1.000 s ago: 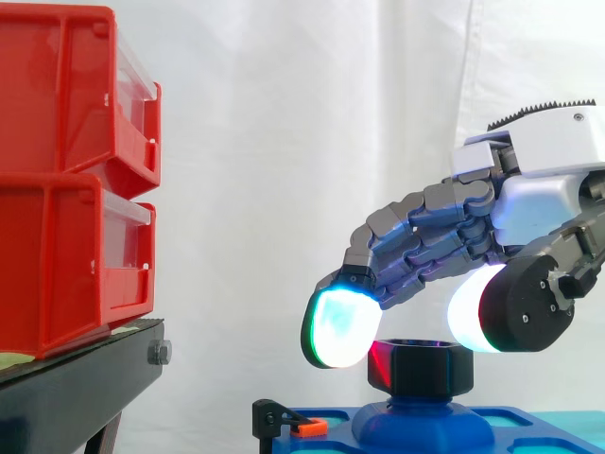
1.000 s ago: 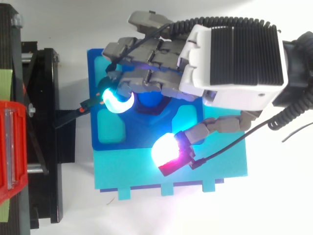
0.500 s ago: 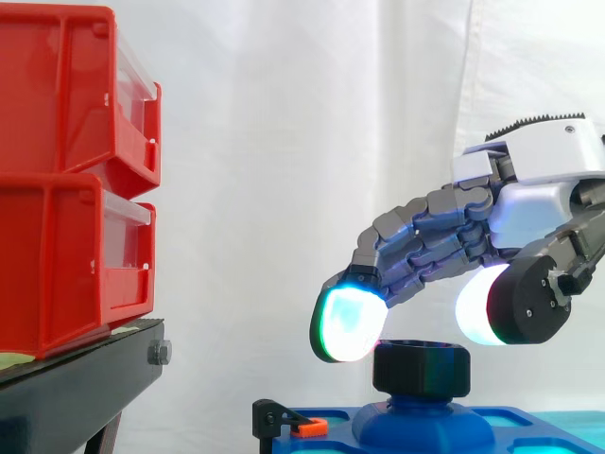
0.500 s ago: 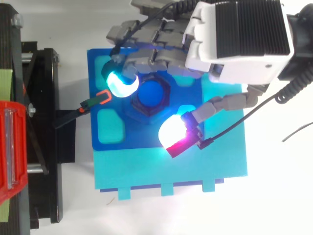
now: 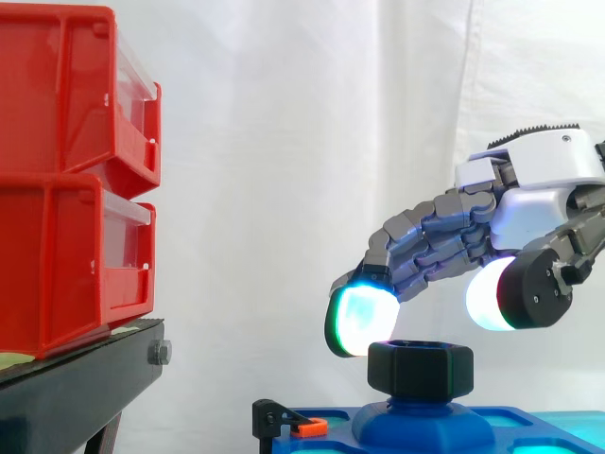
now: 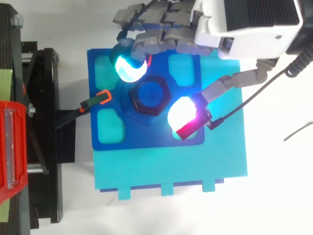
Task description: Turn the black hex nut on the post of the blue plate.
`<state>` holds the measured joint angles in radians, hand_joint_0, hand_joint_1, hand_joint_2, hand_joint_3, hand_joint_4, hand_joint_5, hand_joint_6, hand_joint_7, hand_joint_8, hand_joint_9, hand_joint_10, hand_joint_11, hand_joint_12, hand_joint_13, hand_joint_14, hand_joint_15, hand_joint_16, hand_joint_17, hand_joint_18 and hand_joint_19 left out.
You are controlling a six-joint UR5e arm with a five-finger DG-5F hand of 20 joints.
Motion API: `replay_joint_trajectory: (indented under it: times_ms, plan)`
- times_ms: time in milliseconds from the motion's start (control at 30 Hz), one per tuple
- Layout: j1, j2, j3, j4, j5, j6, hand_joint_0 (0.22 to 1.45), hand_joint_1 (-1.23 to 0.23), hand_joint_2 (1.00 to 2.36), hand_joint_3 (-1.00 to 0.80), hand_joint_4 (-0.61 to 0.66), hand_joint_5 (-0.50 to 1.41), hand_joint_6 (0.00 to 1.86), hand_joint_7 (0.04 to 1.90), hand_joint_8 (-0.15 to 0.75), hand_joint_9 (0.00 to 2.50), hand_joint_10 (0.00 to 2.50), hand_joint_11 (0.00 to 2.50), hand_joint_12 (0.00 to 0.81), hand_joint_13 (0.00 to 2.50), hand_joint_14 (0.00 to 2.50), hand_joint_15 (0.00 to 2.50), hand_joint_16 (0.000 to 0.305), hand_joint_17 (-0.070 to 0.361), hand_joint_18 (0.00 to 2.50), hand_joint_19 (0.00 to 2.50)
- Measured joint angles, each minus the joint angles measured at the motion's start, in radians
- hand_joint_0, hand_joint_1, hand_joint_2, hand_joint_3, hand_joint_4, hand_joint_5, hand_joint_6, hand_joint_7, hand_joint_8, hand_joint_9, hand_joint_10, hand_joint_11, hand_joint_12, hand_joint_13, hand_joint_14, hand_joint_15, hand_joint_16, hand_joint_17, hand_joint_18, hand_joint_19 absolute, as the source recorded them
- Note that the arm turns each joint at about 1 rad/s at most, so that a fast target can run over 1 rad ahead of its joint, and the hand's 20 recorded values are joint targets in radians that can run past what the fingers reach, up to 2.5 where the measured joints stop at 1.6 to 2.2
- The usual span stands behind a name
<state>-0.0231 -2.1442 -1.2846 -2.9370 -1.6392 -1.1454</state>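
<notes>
Black hex nut sits on the post in the middle of the blue plate, which lies on a lighter cyan base. The hand hovers over it, empty. Its fingers are loosely bent, and the gap between them and the thumb is wider than the nut.

From above, the cyan fingertips lie just beyond one corner of the nut, and the thumb pad lies just off the opposite side. From the side, the finger pad reaches down to about the nut's top edge, while the thumb pad rides higher. I think both are clear of the nut, though the glow makes the finger side hard to judge.

The step in hand looks like getting a grip for a turn. To do it well, I'd say the hand should:

- Come down until both pads face the nut's flats, not its rim.
- Stay centred over the post.
- Close evenly from both sides, so the nut is pinched rather than pushed.
- Twist about the post's own line, with no sideways drag on the plate.

An orange-tipped clamp holds the plate's edge on the side of the black stand with the red bins. The fingers should stay clear of it as they swing.
</notes>
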Motion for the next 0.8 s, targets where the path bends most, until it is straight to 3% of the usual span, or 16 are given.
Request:
replay_joint_trajectory:
  times_ms: [133, 333, 500, 633, 800]
  plan:
    - [-0.009, 0.000, 0.020, -0.010, -0.020, 0.000, 0.43, -0.62, 1.00, -0.50, 0.24, -0.22, 0.50, 0.83, 0.318, 0.27, 0.00, 0.00, 0.405, 0.26, 0.00, 0.00, 0.054, 0.121, 0.18, 0.00]
    - [0.001, 0.000, 0.066, -0.042, -0.014, -0.003, 0.43, -0.62, 1.00, -0.50, 0.24, -0.22, 0.50, 0.82, 0.318, 0.27, 0.00, 0.00, 0.406, 0.26, 0.00, 0.00, 0.053, 0.120, 0.18, 0.00]
    - [0.033, -0.001, 0.081, -0.041, 0.041, -0.003, 0.43, -0.64, 1.00, -0.50, 0.24, -0.22, 0.50, 0.82, 0.317, 0.27, 0.00, 0.00, 0.406, 0.26, 0.00, 0.00, 0.054, 0.121, 0.18, 0.00]
    - [0.078, -0.003, 0.082, -0.042, 0.108, -0.004, 0.42, -0.68, 1.00, -0.50, 0.24, -0.22, 0.50, 0.82, 0.322, 0.28, 0.00, 0.00, 0.413, 0.26, 0.00, 0.00, 0.055, 0.123, 0.19, 0.00]
    - [0.105, -0.017, 0.082, -0.046, 0.146, -0.003, 0.39, -0.72, 1.00, -0.50, 0.24, -0.22, 0.50, 0.82, 0.326, 0.26, 0.00, 0.00, 0.427, 0.25, 0.00, 0.00, 0.058, 0.130, 0.18, 0.00]
